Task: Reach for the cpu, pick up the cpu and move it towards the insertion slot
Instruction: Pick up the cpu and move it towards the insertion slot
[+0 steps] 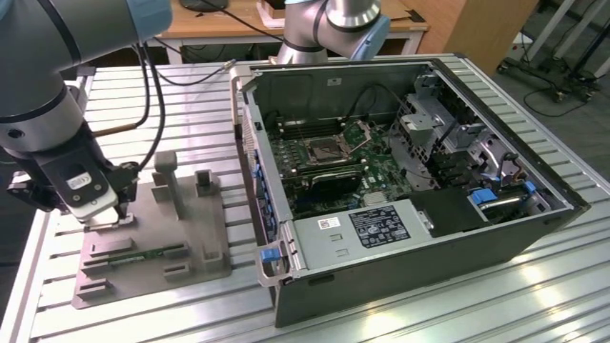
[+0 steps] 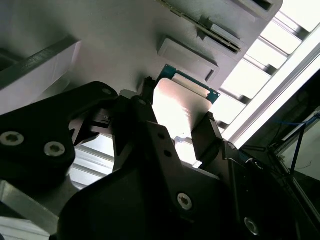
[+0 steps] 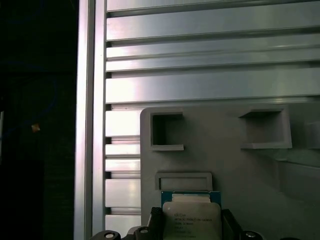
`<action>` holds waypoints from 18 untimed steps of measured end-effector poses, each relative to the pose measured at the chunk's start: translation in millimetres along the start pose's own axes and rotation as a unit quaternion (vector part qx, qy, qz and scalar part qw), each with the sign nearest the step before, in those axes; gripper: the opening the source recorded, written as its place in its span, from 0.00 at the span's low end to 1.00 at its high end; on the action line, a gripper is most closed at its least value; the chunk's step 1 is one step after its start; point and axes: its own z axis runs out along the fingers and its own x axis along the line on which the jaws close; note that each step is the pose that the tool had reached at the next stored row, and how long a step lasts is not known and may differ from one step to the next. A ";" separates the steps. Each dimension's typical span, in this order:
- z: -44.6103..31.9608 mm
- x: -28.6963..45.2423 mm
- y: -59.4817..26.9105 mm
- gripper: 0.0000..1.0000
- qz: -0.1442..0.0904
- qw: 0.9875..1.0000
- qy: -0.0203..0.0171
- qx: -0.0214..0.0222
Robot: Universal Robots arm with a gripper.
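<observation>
The cpu (image 2: 181, 109) is a flat silvery chip with a green-edged board, and it sits between my gripper's (image 2: 179, 102) two dark fingers (image 2: 207, 135), which press on its opposite edges. In the first wrist view the cpu (image 3: 191, 222) shows with a finger on each side, just off the grey fixture (image 3: 225, 160). In the exterior view my gripper (image 1: 100, 218) is at the left end of the grey fixture (image 1: 181, 236), and it partly hides the chip. The insertion slot (image 1: 324, 148), a silver-framed socket, lies on the motherboard inside the open computer case, far to the exterior view's right.
The fixture carries upright blocks (image 1: 167, 179) and a green memory stick (image 1: 143, 256). The case wall (image 1: 256, 186) stands between fixture and motherboard. The ribbed aluminium table (image 3: 200, 50) ends at an edge (image 3: 85, 125) close beside the gripper. A second arm's base (image 1: 333, 28) stands behind the case.
</observation>
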 end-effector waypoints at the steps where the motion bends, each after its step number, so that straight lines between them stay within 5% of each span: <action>1: -0.5 0.0 0.0 0.54 0.000 1.000 0.000 0.000; 18: -8.9 0.0 0.6 0.54 0.000 1.000 0.000 0.000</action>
